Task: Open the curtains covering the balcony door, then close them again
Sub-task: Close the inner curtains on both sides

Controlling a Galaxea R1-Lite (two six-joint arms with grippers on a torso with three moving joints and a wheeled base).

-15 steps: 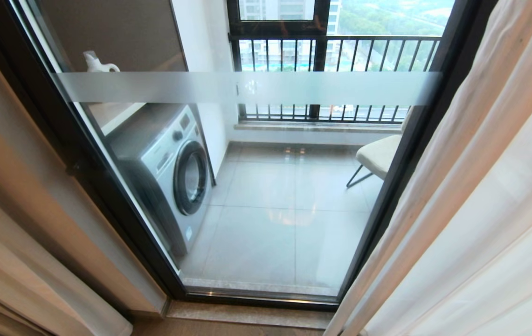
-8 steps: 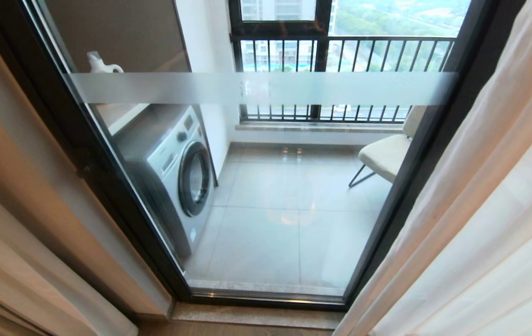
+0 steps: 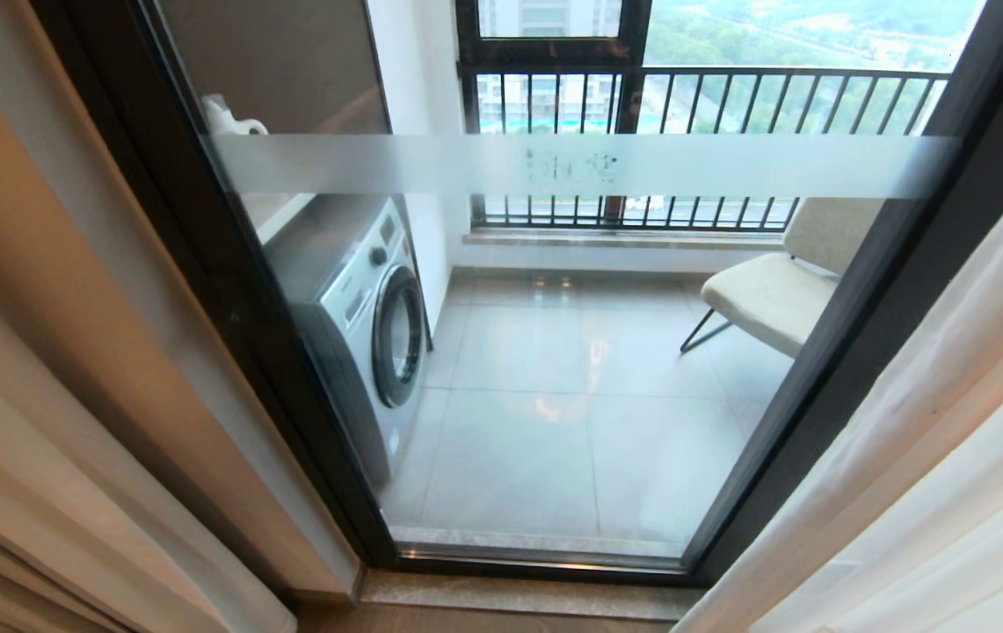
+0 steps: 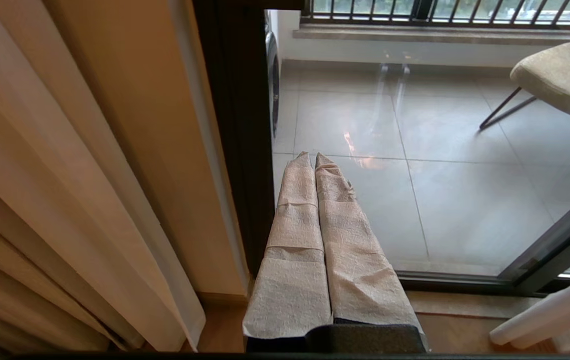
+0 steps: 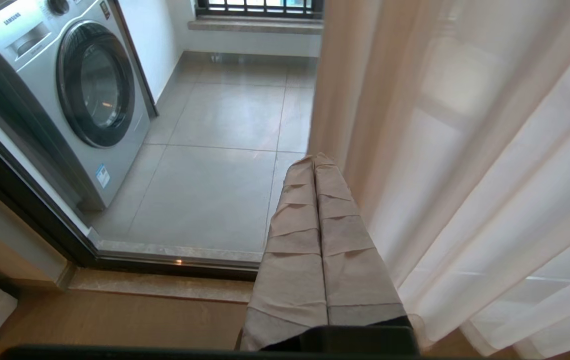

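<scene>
We are looking across the doorway from left to right, and on the far left the thick greyish-beige curtains [image 3: 18, 492] are hanging bunched in pleats against the wall, drawn clear of the glass, which we judge is the opened state the task asks for first. Our left gripper [image 4: 313, 159] is pointing toward the floor just beside the dark door frame, its cloth-wrapped fingers [image 4: 294, 225] pressed together with nothing between them, and it is touching no fabric. Next, the balcony door [image 3: 228, 290] is standing shut and uncovered, its frosted band [image 3: 730, 165] crossing the pane. Through the glass we are seeing a washing machine [image 3: 369, 299] whose round door is closed, so we cannot tell whether anything is lying in the drum; a white jug [image 3: 224, 116] is sitting on the counter above it, its contents hidden. Further right a pale chair [image 3: 769, 294] is standing near the black railing [image 3: 774, 88], with nothing on its seat. On the right, the white sheer curtains [image 3: 958, 457] are falling down the edge of the door. Our right gripper [image 5: 314, 160] is hanging just beside those folds, also pinched shut and holding nothing. We judge the closing pull is not yet begun, and the sheer will likely slip unless gathered firmly.
</scene>
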